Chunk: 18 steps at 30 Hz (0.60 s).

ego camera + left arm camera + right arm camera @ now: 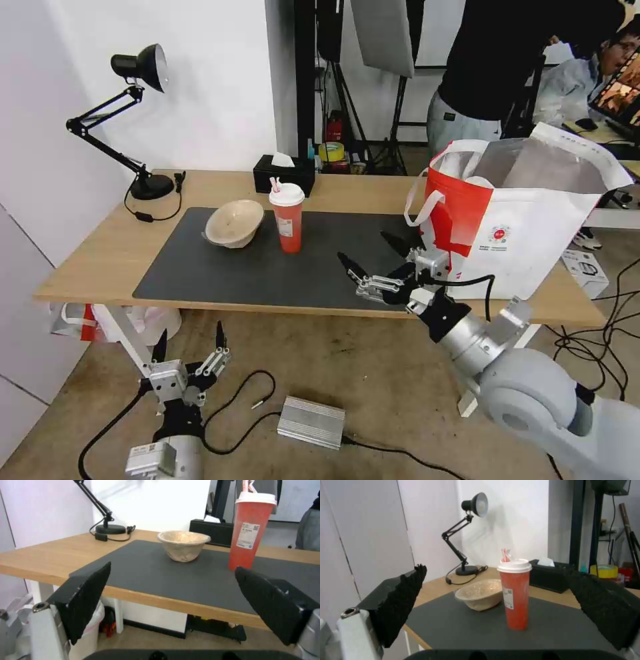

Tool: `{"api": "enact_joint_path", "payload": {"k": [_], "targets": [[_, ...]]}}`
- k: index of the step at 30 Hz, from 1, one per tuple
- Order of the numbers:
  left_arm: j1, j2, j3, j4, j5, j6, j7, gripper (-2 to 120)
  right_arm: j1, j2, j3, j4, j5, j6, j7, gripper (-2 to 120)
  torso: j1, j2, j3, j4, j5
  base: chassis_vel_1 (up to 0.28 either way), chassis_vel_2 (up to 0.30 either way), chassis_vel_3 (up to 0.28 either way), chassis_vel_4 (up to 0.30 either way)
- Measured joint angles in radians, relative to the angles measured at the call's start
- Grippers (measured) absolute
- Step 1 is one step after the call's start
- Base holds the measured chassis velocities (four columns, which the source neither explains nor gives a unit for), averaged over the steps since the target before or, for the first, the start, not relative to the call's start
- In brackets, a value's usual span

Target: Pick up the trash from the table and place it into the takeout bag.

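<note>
Reaching toward the red drink cup (pixel 287 217) looks like the step in hand: in the head view the right pincer (pixel 373 261) hovers over the near edge of the dark mat (pixel 200 267), jaws spread wide and empty, just beside the takeout bag (pixel 533 233) standing at the right end of the surface (pixel 93 253). The beige paper bowl (pixel 234 223) lies tilted just left of the cup. The left pincer (pixel 189 347) hangs in front of the near surface edge, a little above its height, also wide and empty.

From the left wrist, bowl (pixel 183 545) and cup (pixel 250 530) stand apart on the mat.

From the right wrist, the cup (pixel 515 595) sits centred between the spread jaws, well ahead; the next move calls for advancing level and closing gently around its body.
</note>
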Motion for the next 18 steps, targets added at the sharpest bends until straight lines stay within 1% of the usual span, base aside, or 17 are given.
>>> {"api": "enact_joint_path", "payload": {"k": [5,18], "targets": [[0.0,0.0,-0.003,0.0,-0.001,0.0,0.0,100,0.021,0.018,-0.023,-0.012,0.0,-0.001,0.0,100,0.0,0.0,0.0,0.0,0.0,0.0,0.0,0.0,0.0],[-0.008,-0.001,-0.006,0.007,-0.004,0.002,-0.001,100,0.089,0.029,-0.084,-0.03,0.007,-0.004,-0.001,100,0.0,0.0,0.0,0.0,0.0,0.0,0.0,0.0,0.0]]}}
